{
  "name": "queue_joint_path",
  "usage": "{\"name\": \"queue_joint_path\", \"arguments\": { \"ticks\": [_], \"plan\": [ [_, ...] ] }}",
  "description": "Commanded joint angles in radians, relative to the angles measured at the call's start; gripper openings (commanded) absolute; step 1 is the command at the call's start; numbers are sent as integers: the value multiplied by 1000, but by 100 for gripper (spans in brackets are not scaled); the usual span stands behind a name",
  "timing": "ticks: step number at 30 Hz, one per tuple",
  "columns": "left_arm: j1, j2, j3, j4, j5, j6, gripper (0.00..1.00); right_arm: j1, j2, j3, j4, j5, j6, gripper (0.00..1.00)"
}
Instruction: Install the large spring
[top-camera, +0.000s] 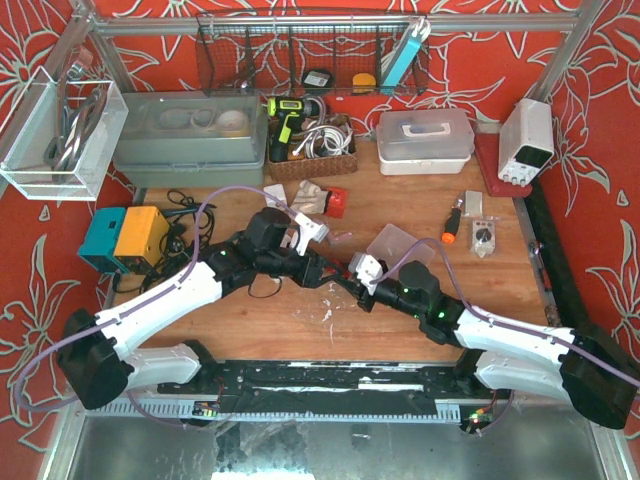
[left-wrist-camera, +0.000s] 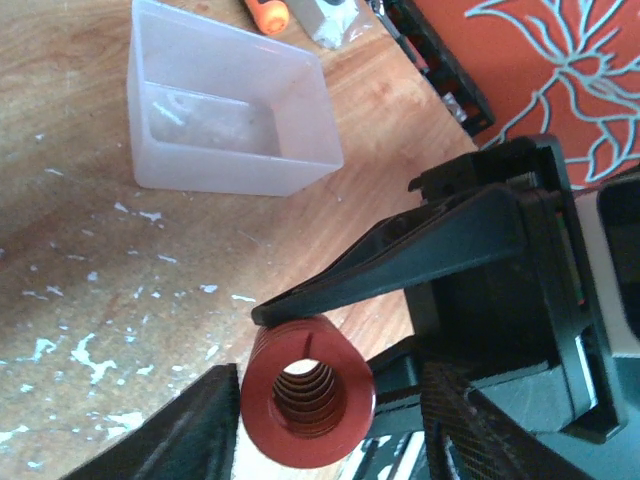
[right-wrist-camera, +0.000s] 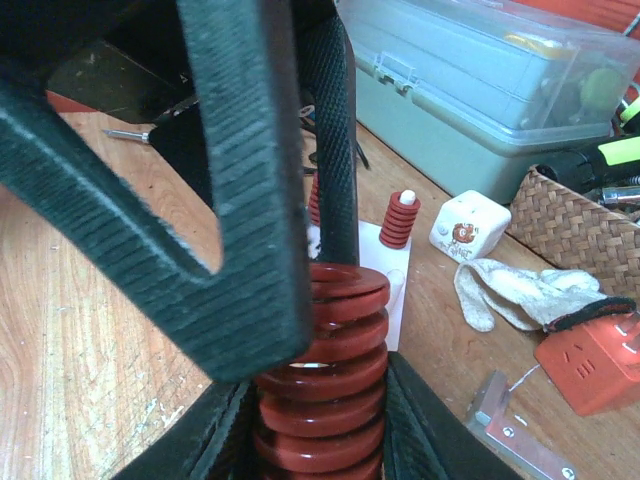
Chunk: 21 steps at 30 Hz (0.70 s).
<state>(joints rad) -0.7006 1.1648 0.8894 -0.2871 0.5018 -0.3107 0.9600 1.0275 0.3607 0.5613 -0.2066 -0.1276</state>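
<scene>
the right gripper (right-wrist-camera: 318, 440) is clamping the large spring (right-wrist-camera: 320, 370), its fingers tight against the coils on both sides. the left gripper (left-wrist-camera: 330, 440) is straddling the same spring with one finger touching it, but whether it is squeezing cannot be told. the spring is sitting between the two arms over the middle of the table (left-wrist-camera: 80, 300), just in front of a white plate (right-wrist-camera: 397, 268) carrying a small spring (right-wrist-camera: 400, 222) on a peg. a clear tub (left-wrist-camera: 230, 165) is lying nearby

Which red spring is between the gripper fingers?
The large spring in the foreground, flanked by black fingers. The small spring stands apart on a white peg behind it.
</scene>
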Motion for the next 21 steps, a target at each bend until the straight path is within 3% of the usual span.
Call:
{"name": "queue_joint_path", "arguments": {
  "ticks": [1, 8, 15, 21],
  "plan": [
    [-8, 6, -8, 34, 43, -9, 49, 15, 9, 18, 30, 23, -26, 9],
    [-9, 3, -27, 17, 35, -8, 35, 20, 3, 20, 28, 50, -17, 8],
    [-10, 19, 0, -18, 27, 11, 12, 21, -11, 18, 15, 88, -16, 9],
    [-9, 20, 20, -47, -9, 24, 0, 21, 9, 28, 6, 104, -13, 17]
  ]
}}
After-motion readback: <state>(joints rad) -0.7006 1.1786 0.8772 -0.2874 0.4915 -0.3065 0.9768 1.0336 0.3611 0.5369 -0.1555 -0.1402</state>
